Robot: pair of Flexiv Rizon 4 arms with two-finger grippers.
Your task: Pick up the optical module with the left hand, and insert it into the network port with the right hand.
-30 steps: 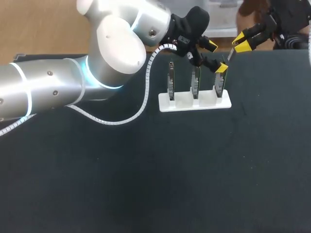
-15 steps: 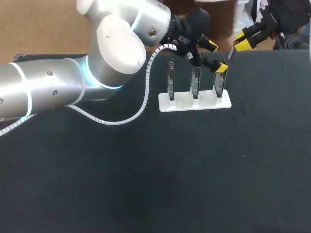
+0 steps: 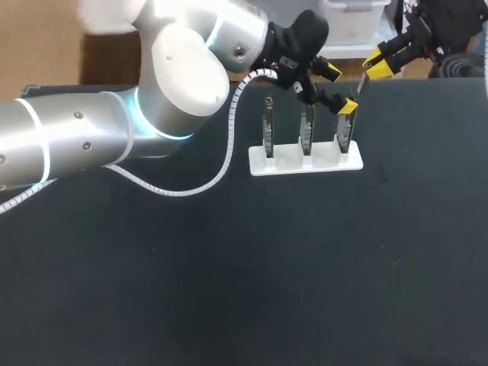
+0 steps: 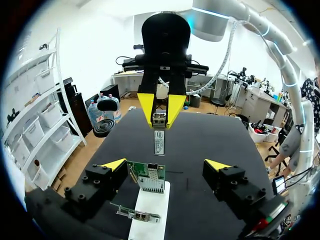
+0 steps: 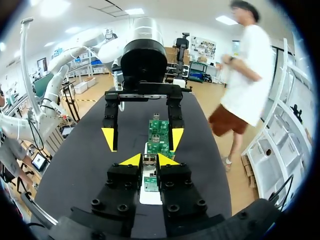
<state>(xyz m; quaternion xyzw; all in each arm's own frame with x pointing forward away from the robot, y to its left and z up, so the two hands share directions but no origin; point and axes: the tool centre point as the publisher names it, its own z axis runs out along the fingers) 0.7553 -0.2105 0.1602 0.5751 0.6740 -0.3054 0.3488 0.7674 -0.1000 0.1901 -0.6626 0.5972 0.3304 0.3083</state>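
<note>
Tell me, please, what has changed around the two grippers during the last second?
Almost nothing. The right gripper, shut on the slim metal optical module, shifted only a trifle, upward or away from the white plastic rack. The left gripper stayed open, with the rightmost green circuit board between its fingers. All three boards kept their places in the rack.

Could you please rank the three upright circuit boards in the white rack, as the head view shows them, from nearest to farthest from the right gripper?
1. Right-end green circuit board, closest to the right gripper.
2. Middle green circuit board.
3. Left-end green circuit board, farthest.
</note>
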